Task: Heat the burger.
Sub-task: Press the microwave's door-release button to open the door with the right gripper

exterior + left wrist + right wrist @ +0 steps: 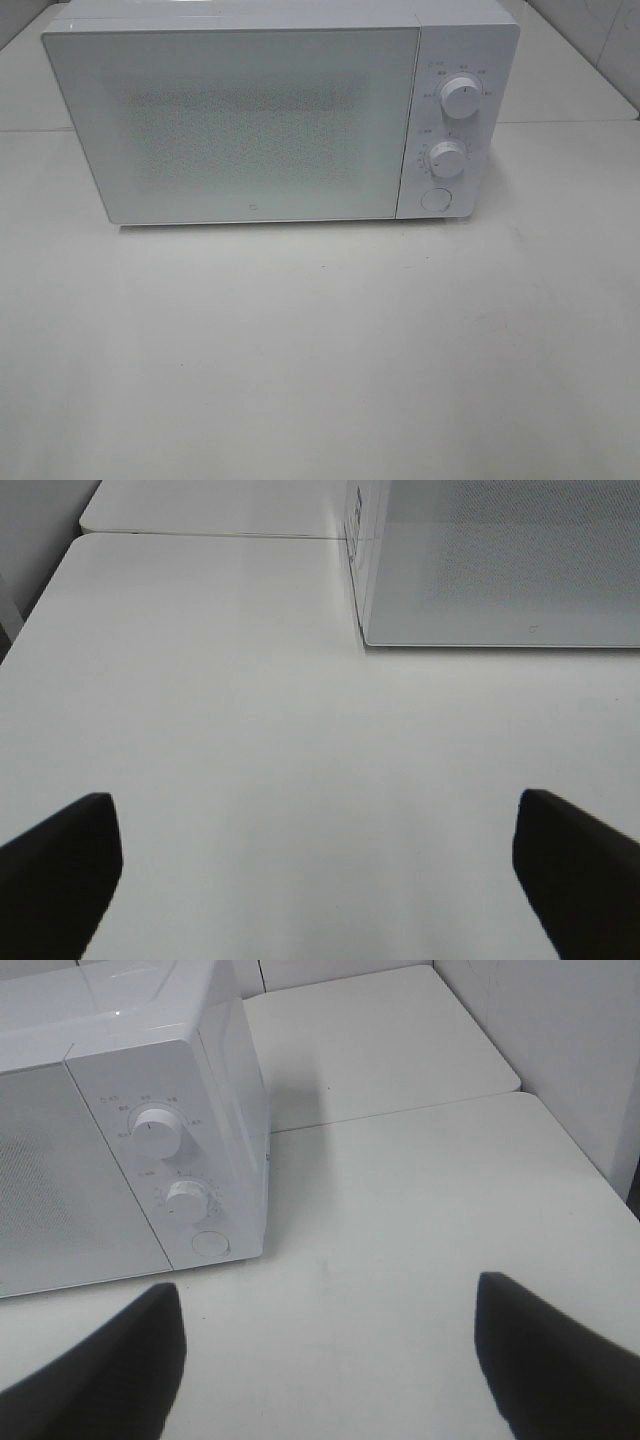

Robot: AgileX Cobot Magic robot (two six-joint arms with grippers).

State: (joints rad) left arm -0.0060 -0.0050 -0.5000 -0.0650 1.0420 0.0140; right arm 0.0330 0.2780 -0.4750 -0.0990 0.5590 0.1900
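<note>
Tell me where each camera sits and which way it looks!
Exterior high: up above, looking down at the closed microwave on the white table; no robot parts show.
Left wrist: on the left arm, facing the microwave's door corner; open left gripper shows.
Right wrist: on the right arm, facing the upper dial and lower dial; open right gripper shows.
Shared: the microwave door.

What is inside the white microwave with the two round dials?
The white box-shaped microwave has its pale speckled door shut, so only the dotted mesh shows. The inside is covered; what it holds cannot be seen from any view.
</note>
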